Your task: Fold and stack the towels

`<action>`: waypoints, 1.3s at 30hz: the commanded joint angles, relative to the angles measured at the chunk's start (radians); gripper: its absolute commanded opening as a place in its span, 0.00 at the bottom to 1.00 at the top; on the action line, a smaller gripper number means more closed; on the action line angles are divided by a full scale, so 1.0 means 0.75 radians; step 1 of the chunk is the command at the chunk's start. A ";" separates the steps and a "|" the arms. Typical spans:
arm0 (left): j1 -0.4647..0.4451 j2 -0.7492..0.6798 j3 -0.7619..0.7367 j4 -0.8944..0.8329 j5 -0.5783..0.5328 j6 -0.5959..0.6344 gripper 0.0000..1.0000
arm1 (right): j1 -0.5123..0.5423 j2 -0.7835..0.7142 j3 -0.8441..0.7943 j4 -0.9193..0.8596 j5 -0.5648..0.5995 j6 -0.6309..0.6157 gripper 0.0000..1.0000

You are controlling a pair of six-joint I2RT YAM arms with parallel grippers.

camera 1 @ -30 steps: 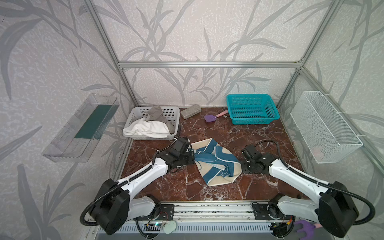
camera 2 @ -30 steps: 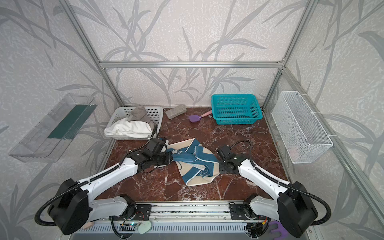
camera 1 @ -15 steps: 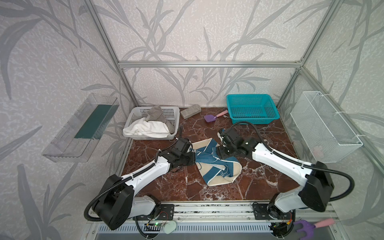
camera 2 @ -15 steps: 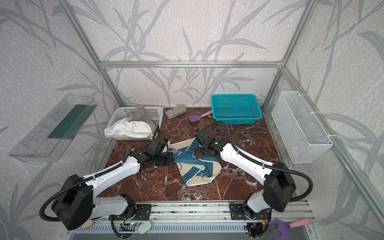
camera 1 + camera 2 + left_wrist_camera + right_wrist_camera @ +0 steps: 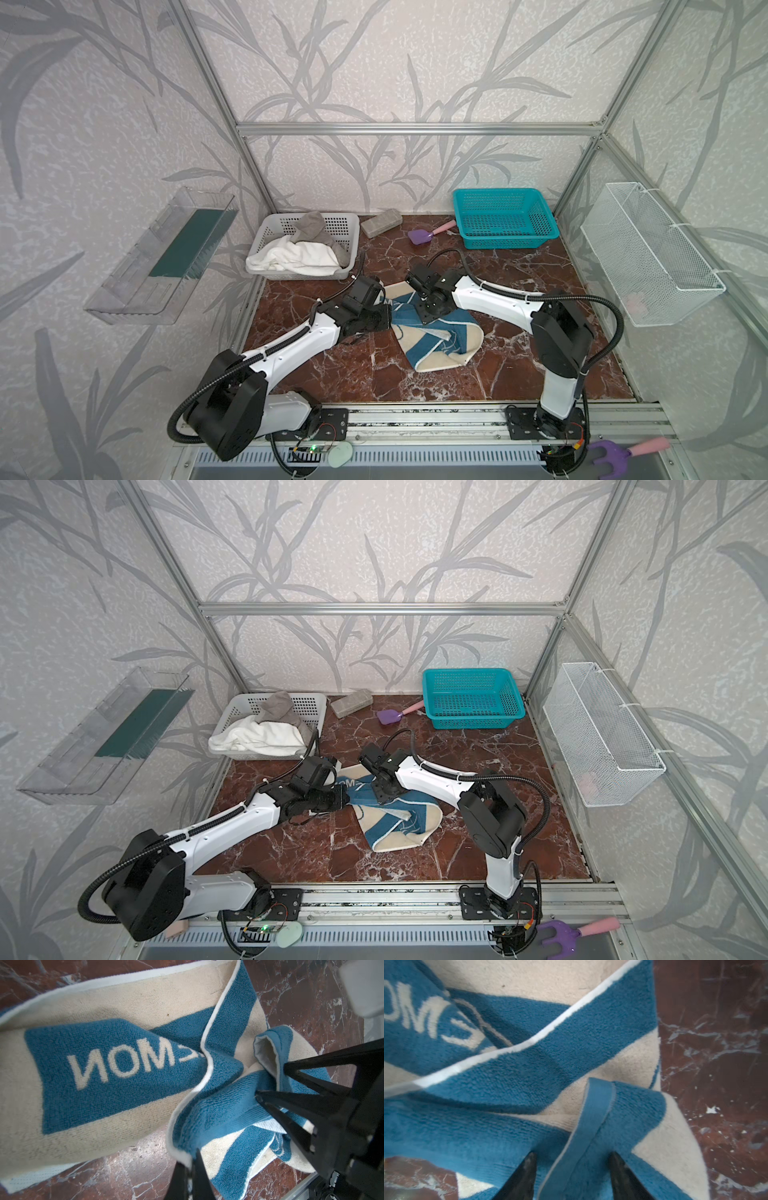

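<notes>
While the left gripper pinches the white-piped edge of the blue-bordered beige towel, jaws pressed together on the cloth, the right gripper stands over the same towel with jaws spread. In the right wrist view a folded blue hem strip runs up between its two fingertips, with a gap showing on either side of the strip.

Towel position: crumpled, not flat, on the marble tabletop, mid-table between the two arms in both top views. Several layers cross over one another. A blue panel with reversed letters "MON" faces up near the left gripper.

White towel: bunched in the pale slotted basket at the back left, one end hanging over the front rim. Grey-taupe towel: heaped behind and beside the white one in the same basket. Both unfolded, well apart from either gripper.
</notes>
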 commanded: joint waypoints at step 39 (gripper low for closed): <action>0.317 0.005 0.088 -0.009 -0.009 0.121 0.00 | -0.314 -0.730 -0.848 0.441 -0.639 -0.054 0.26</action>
